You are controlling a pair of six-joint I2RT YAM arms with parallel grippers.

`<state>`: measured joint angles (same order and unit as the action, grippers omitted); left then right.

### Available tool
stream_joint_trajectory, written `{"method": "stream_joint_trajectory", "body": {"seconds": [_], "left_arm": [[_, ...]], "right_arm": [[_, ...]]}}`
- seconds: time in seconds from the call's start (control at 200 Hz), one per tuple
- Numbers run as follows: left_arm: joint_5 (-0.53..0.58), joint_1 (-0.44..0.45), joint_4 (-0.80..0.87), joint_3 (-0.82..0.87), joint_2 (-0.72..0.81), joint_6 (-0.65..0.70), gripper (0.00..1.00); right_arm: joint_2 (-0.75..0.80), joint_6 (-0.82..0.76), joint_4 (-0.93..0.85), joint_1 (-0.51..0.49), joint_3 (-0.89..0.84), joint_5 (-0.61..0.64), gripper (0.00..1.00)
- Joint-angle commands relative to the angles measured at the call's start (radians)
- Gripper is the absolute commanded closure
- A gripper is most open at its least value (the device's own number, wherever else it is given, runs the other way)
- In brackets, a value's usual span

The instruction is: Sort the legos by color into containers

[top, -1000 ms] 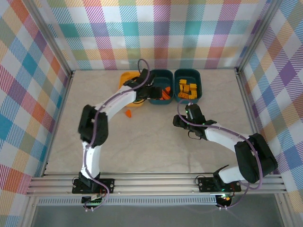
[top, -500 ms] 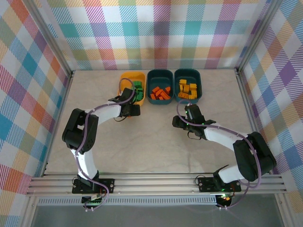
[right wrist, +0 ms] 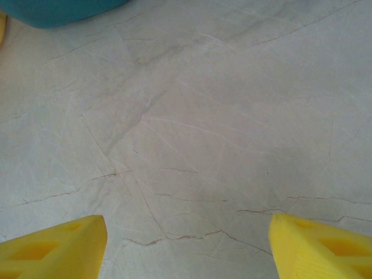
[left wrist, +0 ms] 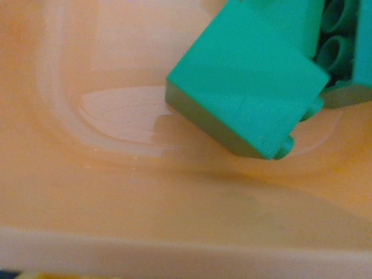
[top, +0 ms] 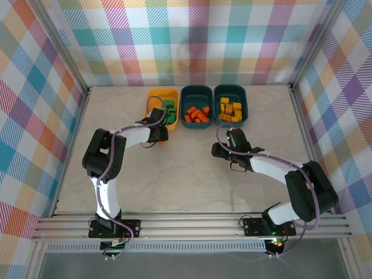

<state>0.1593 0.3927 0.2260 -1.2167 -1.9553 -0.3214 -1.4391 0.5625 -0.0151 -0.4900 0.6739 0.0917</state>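
We took the middle teal tub [top: 196, 91] as our mark among three shallow, rounded-rectangular plastic tubs set in a row. It held glossy orange legos [top: 196, 114]. Just to its left stood the yellow-orange tub [top: 152, 96] with green legos [top: 170, 110], and just to its right was the second teal tub [top: 231, 89] with yellow legos [top: 231, 109].

The counter [top: 186, 174] was pale and marble-patterned, with thin dark veins. Plaid walls [top: 197, 40] in pastel checks rose behind.

Through the left wrist camera we saw a green brick [left wrist: 244, 99], smooth-faced with small round studs, lying tilted on the yellow-orange tub's shiny floor.

The left arm [top: 125, 136] reached to a spot in front of the middle teal tub and to its left. We could not tell whether the left jaws were open or closed.

The right arm [top: 273, 168] held the right jaws in front of that tub and to its right. They stood open, with ribbed yellow fingers [right wrist: 52, 244] apart over bare counter.
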Motion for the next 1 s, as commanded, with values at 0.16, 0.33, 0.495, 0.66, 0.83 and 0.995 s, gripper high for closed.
{"method": "stream_joint_trajectory", "body": {"seconds": [0.16, 0.33, 0.495, 0.66, 0.83, 0.995], "left_arm": [[-0.016, 0.056, 0.027, 0.055, 0.134, -0.027, 0.70], [-0.047, 0.150, 0.044, -0.040, 0.166, -0.028, 0.71], [-0.124, 0.164, 0.094, -0.267, 0.034, -0.050, 0.72], [-0.171, 0.167, 0.160, -0.567, -0.183, -0.067, 0.72], [-0.157, 0.167, 0.252, -0.851, -0.363, -0.075, 0.67], [-0.162, 0.170, 0.288, -0.982, -0.422, -0.073, 0.44]], "right_arm": [[-0.017, 0.013, 0.029, -0.004, 0.023, -0.021, 0.27], [-0.028, 0.013, 0.033, -0.004, 0.025, -0.018, 0.27], [-0.027, 0.008, 0.025, -0.004, 0.030, -0.011, 0.27], [-0.003, -0.001, 0.018, -0.005, 0.020, 0.015, 0.27], [0.024, -0.006, 0.012, -0.004, 0.009, 0.032, 0.27], [0.036, -0.010, 0.011, -0.004, 0.006, 0.040, 0.27]]}}
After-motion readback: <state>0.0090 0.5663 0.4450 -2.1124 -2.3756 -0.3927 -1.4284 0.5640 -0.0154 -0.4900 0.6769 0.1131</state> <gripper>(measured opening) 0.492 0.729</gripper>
